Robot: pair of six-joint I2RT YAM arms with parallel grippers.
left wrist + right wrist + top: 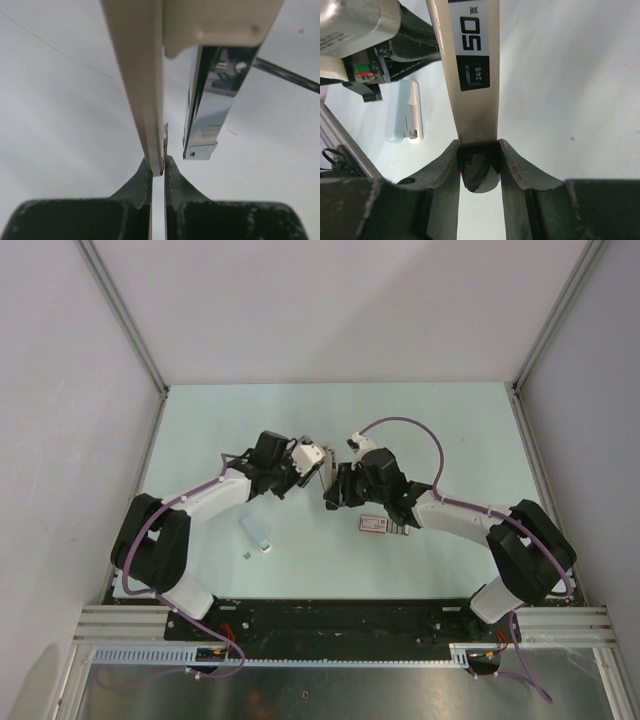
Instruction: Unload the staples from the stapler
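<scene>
The small chunky white plastic stapler (312, 458) hangs above the middle of the pale greenish bench (450, 440). The left pincer (292, 468) and the right pincer (333, 485) hold it from opposite sides, I'd guess so it can be spread open. A flat pink-and-white box (373, 524) and a pale blue translucent piece (256, 533) lie on the bench nearby. The stapler's detail is too small to read from up here.

From the left wrist, the left pincer is pinched almost closed on the tip of a thin cream plate (142, 75), and the bright metal magazine (205, 110) hangs free beside it. I can't tell whether any silver-grey staples sit inside.

From the right wrist, the right pincer is part-way open and clamped across a cream bar (470, 100) with a printed label. The frame cuts off the bar's far end.
</scene>
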